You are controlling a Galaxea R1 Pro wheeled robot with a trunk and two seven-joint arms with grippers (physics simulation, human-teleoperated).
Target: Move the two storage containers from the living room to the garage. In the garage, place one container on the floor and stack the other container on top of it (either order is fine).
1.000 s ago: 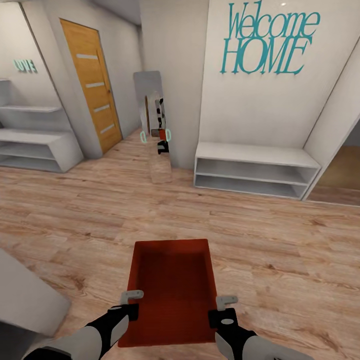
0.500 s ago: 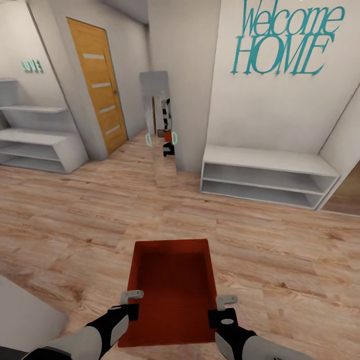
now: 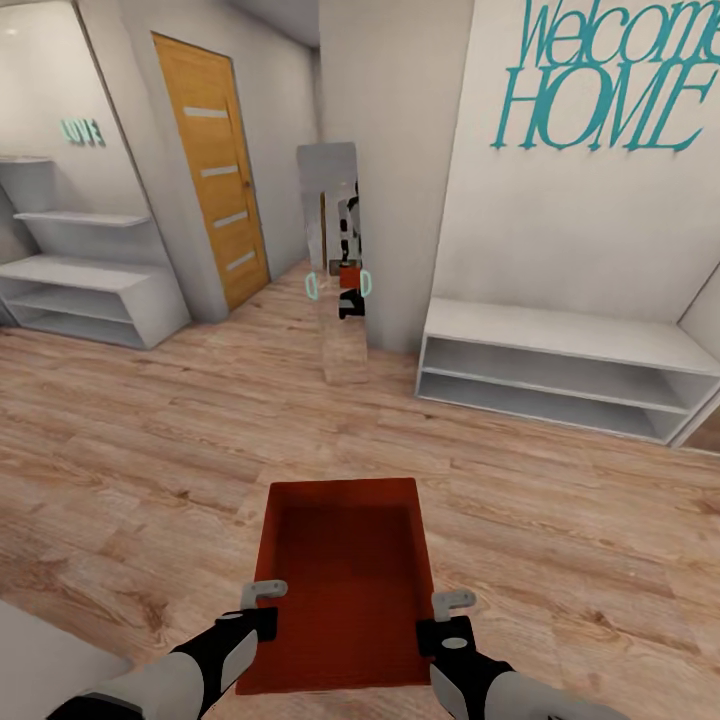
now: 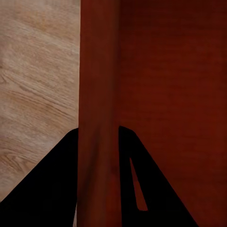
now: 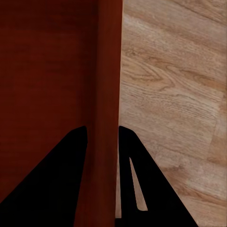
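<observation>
The bin's (image 3: 345, 590) near end is just above the head view's lower edge, but both arms are cut there. The "Welcome HOME" lettering (image 3: 610, 85) is clipped at the top and right. Beside the bin, the right end of the white shelf (image 3: 560, 370) is cut. The mirror's (image 3: 338, 260) reflection is too small to read.

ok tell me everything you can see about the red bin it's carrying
The bin is an orange-red, shallow, open-top rectangular box with thin walls, plastic by its look, and nothing inside. It is held level over the wood floor, long axis pointing away from the robot. The left gripper clamps its left wall and the right gripper its right wall, near the closer end. In each wrist view the dark fingers straddle a wall, one inside, one outside.
</observation>
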